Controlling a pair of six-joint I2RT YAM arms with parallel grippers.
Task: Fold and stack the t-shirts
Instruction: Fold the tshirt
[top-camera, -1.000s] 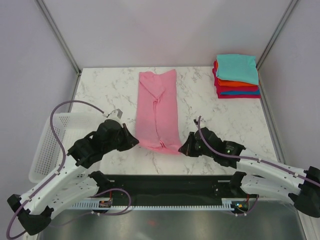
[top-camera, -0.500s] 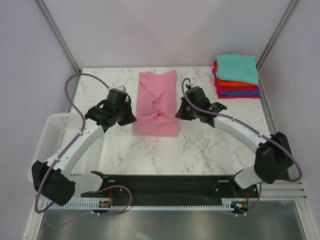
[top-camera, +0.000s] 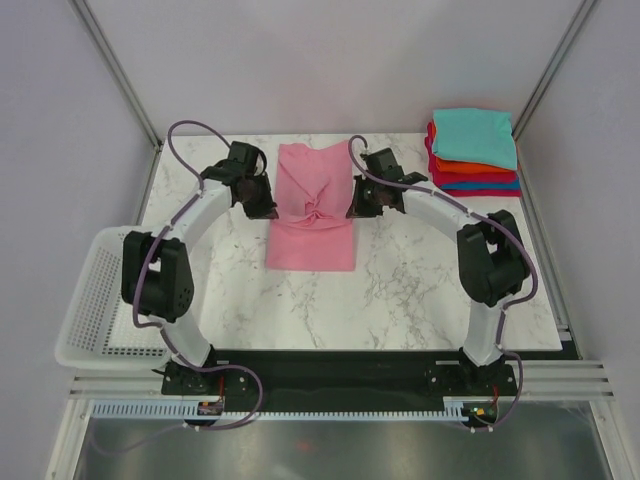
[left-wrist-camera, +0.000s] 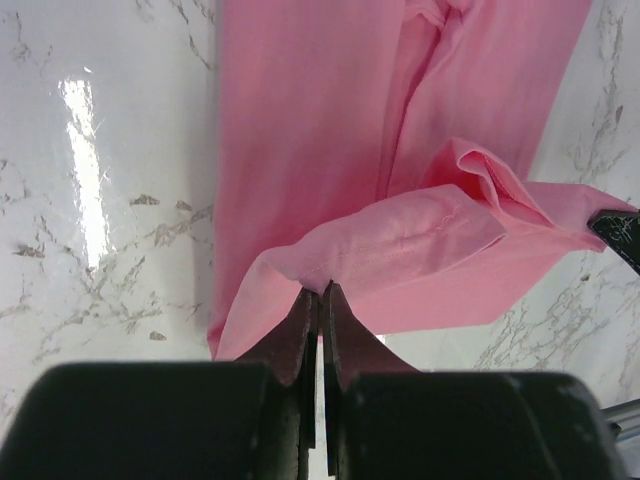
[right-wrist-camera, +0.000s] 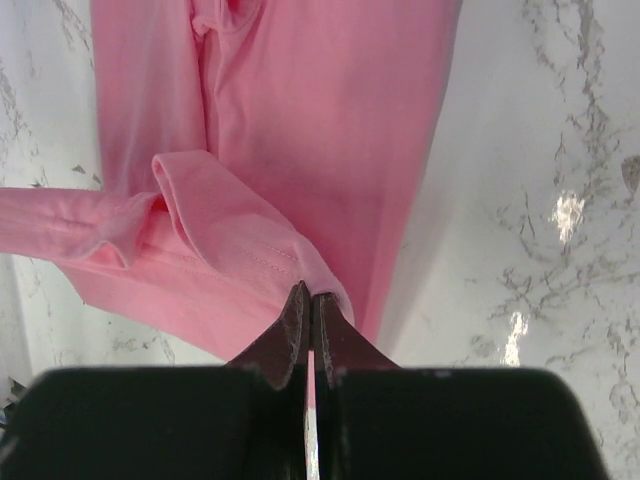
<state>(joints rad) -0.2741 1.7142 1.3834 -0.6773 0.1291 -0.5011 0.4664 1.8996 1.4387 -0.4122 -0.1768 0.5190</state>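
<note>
Top external view, left to right: left pincer (top-camera: 266, 207) clenched on a corner of pink shirt (top-camera: 312, 245), mid-surface (top-camera: 420, 290). Gripped edge raised and doubled over toward far end; fold judged half made. Long axis near-to-far; collar end not discernible. Right pincer (top-camera: 355, 207) clenched on opposite corner. Folded stack (top-camera: 475, 150) far right; pink shirt not yet added.

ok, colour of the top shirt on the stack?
Top folded t-shirt is teal; top external view.

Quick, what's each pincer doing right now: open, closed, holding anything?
Left pincer: closed, holding a lifted edge of the pink shirt.
Right pincer: closed, holding the same shirt's other side.
</note>
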